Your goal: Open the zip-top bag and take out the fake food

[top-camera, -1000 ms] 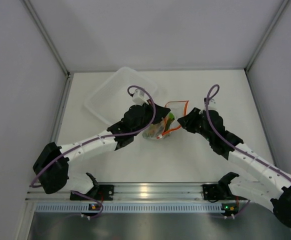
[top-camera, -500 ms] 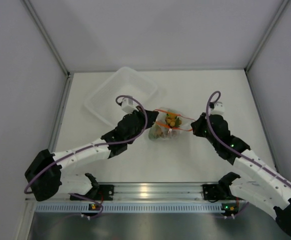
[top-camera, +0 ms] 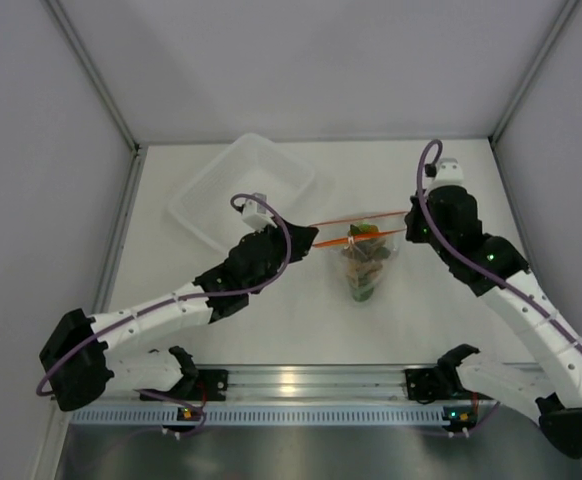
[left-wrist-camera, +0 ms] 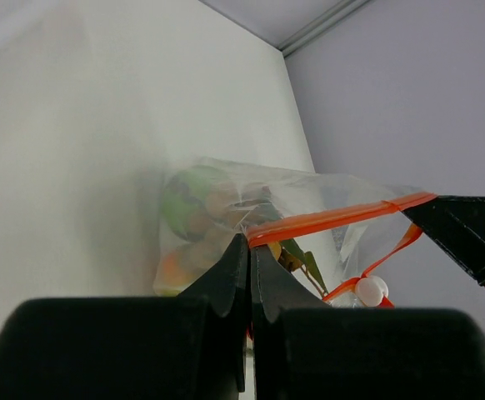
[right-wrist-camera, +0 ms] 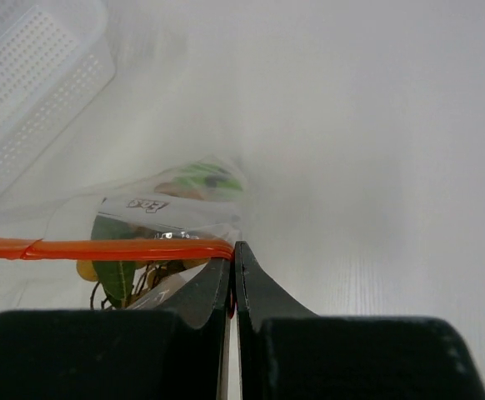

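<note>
The two arms draw apart over the worktop [top-camera: 301, 330], and the bag [top-camera: 366, 265], which a second ago lies crumpled between two grippers set close together, now stretches taut between them. The left gripper [top-camera: 309, 238] is clamped shut on one end of the orange zip strip [top-camera: 356, 216], its jaws meeting on the plastic in its wrist view, and the right gripper [top-camera: 409, 224] is pinched just as tightly on the other end. From above, two orange lines run from gripper to gripper with a gap between them, which suggests the mouth has parted and the opening step is largely done. The toy food [top-camera: 361, 255] is not yet removed and sits bunched in the pouch just below the line between the grippers. Through the crinkled plastic only patches of green, orange and some leaves show, so the pieces cannot be counted. Whether the bag's lower tip rests on the worktop or hangs clear of it is not evident. A small white bead [left-wrist-camera: 369, 290] shows beside the lower strip, its purpose unclear. The clear tray [top-camera: 206, 195] sits beyond the left gripper, cut off in the right wrist view.
</note>
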Motion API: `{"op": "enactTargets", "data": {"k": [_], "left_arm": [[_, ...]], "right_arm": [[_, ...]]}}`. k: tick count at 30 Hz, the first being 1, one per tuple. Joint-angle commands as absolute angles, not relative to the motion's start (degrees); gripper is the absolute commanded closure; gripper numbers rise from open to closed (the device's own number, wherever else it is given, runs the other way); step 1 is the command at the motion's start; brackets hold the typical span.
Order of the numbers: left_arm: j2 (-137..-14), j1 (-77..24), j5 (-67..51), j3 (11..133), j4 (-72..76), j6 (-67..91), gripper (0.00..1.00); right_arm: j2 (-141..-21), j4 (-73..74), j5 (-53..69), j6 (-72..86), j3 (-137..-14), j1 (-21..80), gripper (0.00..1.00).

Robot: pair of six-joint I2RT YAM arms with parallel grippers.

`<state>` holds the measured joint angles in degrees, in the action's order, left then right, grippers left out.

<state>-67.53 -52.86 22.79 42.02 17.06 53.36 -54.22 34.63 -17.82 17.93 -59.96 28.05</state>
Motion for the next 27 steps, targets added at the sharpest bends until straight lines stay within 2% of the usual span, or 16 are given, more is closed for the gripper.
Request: {"op": "enactTargets", "data": {"k": [1, 4, 9, 17, 20, 21, 24, 26, 27], "left_arm": [[-66.09, -49.83, 28.92, 43.42, 13.27, 49.66, 1.00], [-68.37, -49.83, 24.80, 43.33, 13.36, 49.83, 1.00], [-69.26, -49.83, 20.57, 39.12, 13.36, 53.51, 1.00], [-60.40, -49.83, 21.35, 36.03, 4.41, 51.34, 1.00], [-56.45, -49.75, 23.11, 37.70, -3.04, 49.93, 0.90], [-55.47, -49.75, 23.38, 38.05, -4.21, 49.40, 0.81], [-53.62, -49.75, 24.26, 40.60, -9.65, 46.94, 0.71], [-53.88, -49.75, 24.43, 43.85, -14.65, 44.75, 0.59], [-54.05, -49.75, 23.91, 44.90, -16.07, 44.04, 0.58]], "right_arm": [[-57.11, 46.48, -38.30, 12.22, -68.27, 30.29, 1.00], [-63.69, 52.11, -42.62, 8.80, -74.52, 36.27, 1.00], [-72.23, 55.90, -46.58, 10.37, -76.73, 46.30, 1.00], [-86.12, 59.23, -50.27, 12.56, -85.14, 57.03, 1.00], [-89.11, 59.15, -49.58, 13.44, -87.97, 59.15, 1.00], [-89.99, 58.80, -49.40, 13.53, -88.50, 59.50, 1.00], [-91.31, 58.36, -49.13, 13.54, -89.82, 60.47, 1.00], [-92.72, 58.45, -49.31, 14.15, -90.70, 60.82, 1.00], [-92.99, 58.36, -49.39, 14.24, -90.79, 60.99, 1.00]]}}
